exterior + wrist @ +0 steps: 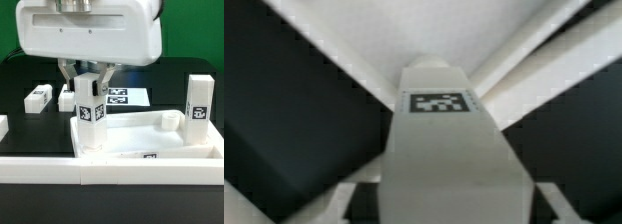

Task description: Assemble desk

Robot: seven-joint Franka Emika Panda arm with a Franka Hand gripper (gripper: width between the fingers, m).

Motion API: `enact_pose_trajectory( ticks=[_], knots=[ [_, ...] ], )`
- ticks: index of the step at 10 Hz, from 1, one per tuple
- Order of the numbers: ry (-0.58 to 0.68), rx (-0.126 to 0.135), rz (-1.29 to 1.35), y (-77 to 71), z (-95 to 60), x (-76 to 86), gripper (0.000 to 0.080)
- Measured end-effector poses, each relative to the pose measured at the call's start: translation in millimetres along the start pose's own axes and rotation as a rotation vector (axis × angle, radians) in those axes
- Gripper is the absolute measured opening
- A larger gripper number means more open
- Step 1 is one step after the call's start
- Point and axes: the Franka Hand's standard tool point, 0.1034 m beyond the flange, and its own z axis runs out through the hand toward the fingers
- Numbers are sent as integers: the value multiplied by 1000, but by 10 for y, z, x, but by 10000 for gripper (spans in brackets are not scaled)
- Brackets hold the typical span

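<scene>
The white tray-like tabletop (150,140) lies on the black table with its rim up. My gripper (88,85) is shut on a white square leg (91,118) with black-and-white tags and holds it upright at the tabletop's corner on the exterior view's left. Whether the leg's foot sits in the socket is hidden. Another leg (198,105) stands upright at the corner on the exterior view's right. Two more legs (39,96) (67,96) lie on the table behind. In the wrist view the held leg (441,150) fills the middle, with the fingers (356,195) at its sides.
The marker board (125,97) lies flat behind the tabletop. A long white border rail (110,172) runs along the front edge. Another white piece (3,125) shows at the exterior view's left edge.
</scene>
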Motion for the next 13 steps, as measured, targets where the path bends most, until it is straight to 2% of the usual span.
enact_pose_trajectory(
  ticks=[4,8,9,10,13],
  knots=[
    [-13,-20,479,-31,4,-64,288],
    [-23,-11,605,-34,13,-68,302],
    [-23,-11,546,-34,13,-66,478],
    [-22,-8,473,-41,6,-56,610],
    [-18,-4,73,-67,33,-12,648]
  ],
)
